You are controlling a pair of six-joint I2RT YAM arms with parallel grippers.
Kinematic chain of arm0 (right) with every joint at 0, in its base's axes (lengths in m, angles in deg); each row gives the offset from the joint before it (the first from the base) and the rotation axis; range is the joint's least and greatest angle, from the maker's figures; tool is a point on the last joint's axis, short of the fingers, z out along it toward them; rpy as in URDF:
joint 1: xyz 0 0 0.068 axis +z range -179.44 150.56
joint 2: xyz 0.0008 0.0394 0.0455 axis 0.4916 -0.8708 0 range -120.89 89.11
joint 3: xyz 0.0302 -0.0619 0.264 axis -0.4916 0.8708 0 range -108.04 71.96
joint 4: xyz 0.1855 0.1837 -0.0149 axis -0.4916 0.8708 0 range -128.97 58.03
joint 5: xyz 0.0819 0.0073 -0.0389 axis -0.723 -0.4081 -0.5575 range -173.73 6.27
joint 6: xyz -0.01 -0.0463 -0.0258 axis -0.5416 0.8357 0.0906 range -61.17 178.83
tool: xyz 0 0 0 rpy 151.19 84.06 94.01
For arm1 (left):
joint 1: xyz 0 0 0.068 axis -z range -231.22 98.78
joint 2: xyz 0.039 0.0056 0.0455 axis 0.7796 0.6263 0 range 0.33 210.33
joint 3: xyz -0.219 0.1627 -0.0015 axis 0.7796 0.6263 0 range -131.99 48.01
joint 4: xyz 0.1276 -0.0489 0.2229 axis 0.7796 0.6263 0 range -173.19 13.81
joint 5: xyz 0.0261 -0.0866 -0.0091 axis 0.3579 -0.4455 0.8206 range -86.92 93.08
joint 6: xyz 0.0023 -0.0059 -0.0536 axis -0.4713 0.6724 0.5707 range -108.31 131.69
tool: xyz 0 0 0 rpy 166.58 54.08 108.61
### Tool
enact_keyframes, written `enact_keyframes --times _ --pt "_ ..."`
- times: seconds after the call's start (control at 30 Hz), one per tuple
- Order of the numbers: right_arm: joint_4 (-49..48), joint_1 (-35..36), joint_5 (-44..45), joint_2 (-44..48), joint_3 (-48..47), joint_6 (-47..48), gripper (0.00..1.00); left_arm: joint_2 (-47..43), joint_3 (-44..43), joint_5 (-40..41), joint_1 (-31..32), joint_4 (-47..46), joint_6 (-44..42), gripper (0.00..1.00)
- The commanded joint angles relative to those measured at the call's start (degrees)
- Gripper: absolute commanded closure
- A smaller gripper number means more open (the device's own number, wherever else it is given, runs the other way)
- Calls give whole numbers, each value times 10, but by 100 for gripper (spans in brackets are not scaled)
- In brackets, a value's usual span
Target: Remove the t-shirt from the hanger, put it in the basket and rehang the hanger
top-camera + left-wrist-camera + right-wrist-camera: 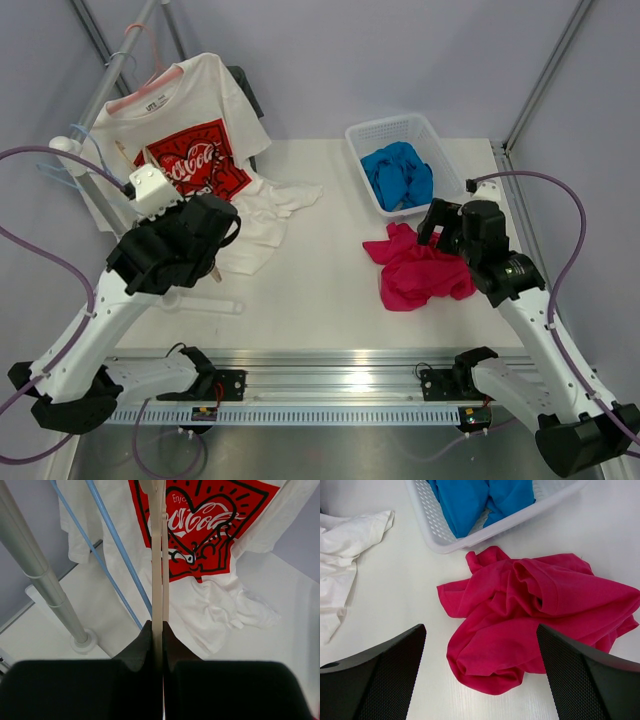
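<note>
At the left, the left pincer (156,632) is pinching the hanger (156,565), a smooth beige wooden bar with no cloth on it, in front of the printed white t-shirt (220,605). To the right, the t-shirt (545,610) lies free (the job looks essentially done), a soft magenta heap crumpled on the worktop (320,290) just near of the perforated plastic basket (445,535). The right pincer (481,635) hangs spread above it, holding nothing.

So the t-shirt (420,272) sits on the right of the table (320,270), basket (385,122) just beyond on its far side, cloth (397,175) inside, printed shirt (190,150) far left.
</note>
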Motion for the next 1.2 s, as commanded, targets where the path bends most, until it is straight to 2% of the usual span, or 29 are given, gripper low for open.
enact_keyframes --times 0.0,0.13,0.23,0.63,0.9,1.17 --pt "-1 -1 -6 13 -29 14 0 26 -53 96 0 -4 26 100" --pt "-1 -1 -5 11 -38 15 1 68 -86 168 0 -10 4 100" --pt "0 -1 -6 5 -49 22 0 98 -94 187 0 -12 7 100" --pt "9 -1 2 33 -55 30 0 121 -107 206 -21 -80 -33 100" --pt "1 -1 0 23 -48 32 0 118 -104 206 -44 -223 -168 100" --pt "2 -1 1 28 -54 34 0 114 -125 196 -66 -303 -235 100"
